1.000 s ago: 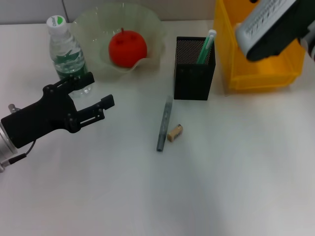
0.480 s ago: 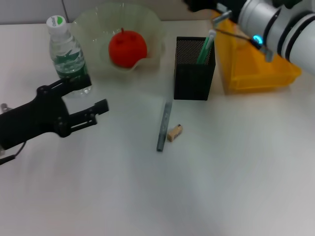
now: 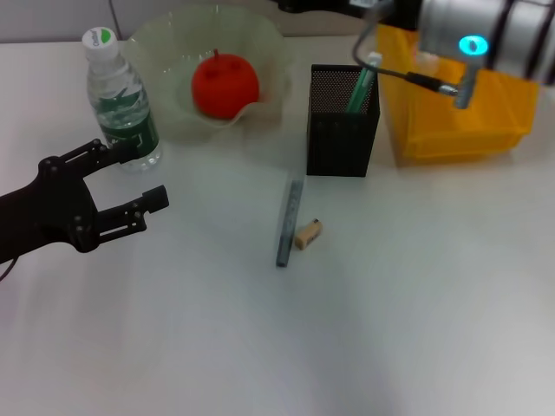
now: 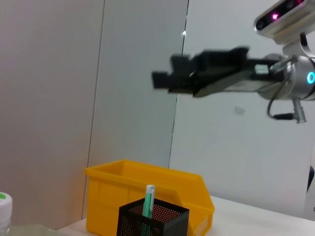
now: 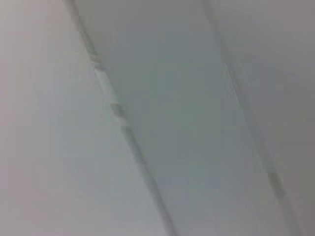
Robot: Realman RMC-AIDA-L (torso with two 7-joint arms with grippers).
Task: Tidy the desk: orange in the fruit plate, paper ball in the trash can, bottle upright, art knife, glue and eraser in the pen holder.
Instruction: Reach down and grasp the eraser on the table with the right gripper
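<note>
While hidden overhead, right hand (image 4: 197,78) shows, blurred

Seen from my left wrist:

- Trash can (image 4: 147,189): yellow bin with sloped walls, standing on the desk (image 4: 256,219).
- Pen holder (image 4: 152,220): black mesh box just in front of the bin, a green-and-white stick (image 4: 147,200) standing up inside it.
- Bottle (image 4: 4,210): only its white-and-green cap shows, at the picture's edge.
- My right gripper (image 4: 162,78): dark, blurred, raised high above the bin on its silver arm (image 4: 290,73). Its finger state is unreadable.
- Backdrop: pale wall panels (image 4: 64,88).
</note>
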